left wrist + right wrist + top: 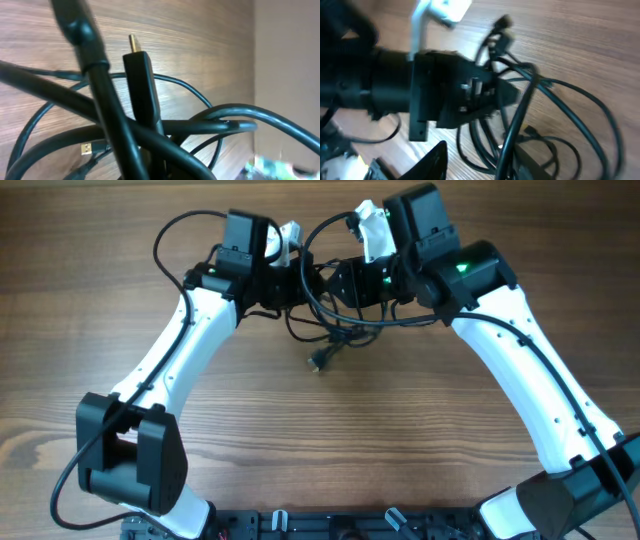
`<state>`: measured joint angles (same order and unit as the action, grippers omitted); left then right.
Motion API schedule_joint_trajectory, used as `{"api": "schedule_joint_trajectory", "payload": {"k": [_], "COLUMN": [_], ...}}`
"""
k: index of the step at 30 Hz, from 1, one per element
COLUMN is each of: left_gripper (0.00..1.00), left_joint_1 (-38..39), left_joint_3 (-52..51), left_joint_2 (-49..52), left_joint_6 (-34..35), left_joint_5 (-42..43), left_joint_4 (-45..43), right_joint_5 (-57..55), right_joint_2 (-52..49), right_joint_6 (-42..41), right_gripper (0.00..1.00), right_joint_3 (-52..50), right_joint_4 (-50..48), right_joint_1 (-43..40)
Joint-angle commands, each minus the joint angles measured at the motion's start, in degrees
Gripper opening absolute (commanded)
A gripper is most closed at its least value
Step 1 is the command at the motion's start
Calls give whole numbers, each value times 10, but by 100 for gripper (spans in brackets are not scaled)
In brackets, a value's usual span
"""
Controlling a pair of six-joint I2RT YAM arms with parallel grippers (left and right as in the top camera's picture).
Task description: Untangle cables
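Cables (pixel 100 100) fill the left wrist view, crossing one another so close to the lens that they look thick. A black plug (pixel 142 85) with a gold tip stands almost upright among them, and a small flat connector (pixel 86 148) shows lower down between the loops. From overhead the bundle hangs between the two arms at the far middle of the worktop (pixel 400 430). Its loops droop toward the wood and one loose end (pixel 318 363) trails nearest the camera side.

Seen from the right wrist, the left pincer (pixel 507 94) is pressed together on the cables, with several cords fanning out from its tip. The right pincer (pixel 335 280) sits just beside it in the overhead view. One of its fingers (pixel 437 160) shows at the bottom of its own camera, and the other is blurred and partly behind the crossing cords, with the pincer partly spread, not pinching.

By my reading the job is mid-separation. One arm anchors the knot while the other looks for a fresh hold, and the loops remain crossed. The next move calls for the right pincer to pick a single cord or a plug end, then draw it away from the anchored bunch without dragging the neighbouring loops tighter.
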<state>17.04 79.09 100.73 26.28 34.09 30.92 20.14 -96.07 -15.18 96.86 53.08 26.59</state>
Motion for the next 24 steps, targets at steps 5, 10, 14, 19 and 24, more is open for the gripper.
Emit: {"api": "schedule_joint_trajectory", "payload": {"k": [5,10,14,19,24], "left_gripper": [4,4,4,4,4], "left_joint_1": [-3,-12,-30,-38,-38], "left_joint_3": [-1,-1,-1,-1,-1], "left_joint_2": [1,1,1,1,1], "left_joint_6": [196,194,223,258,237], "left_joint_5": [-5,148,195,245,243], "left_joint_4": [-7,-92,-106,-106,-103], "right_joint_5": [-66,-31,7,-143,-98], "right_joint_2": [-11,-33,-57,-65,-95], "right_joint_6": [-5,22,64,-36,-45], "right_gripper": [43,43,43,24,12], "right_joint_3": [0,0,0,0,0], "right_joint_4": [31,27,19,-2,-39], "right_joint_1": [1,1,2,1,5]}}
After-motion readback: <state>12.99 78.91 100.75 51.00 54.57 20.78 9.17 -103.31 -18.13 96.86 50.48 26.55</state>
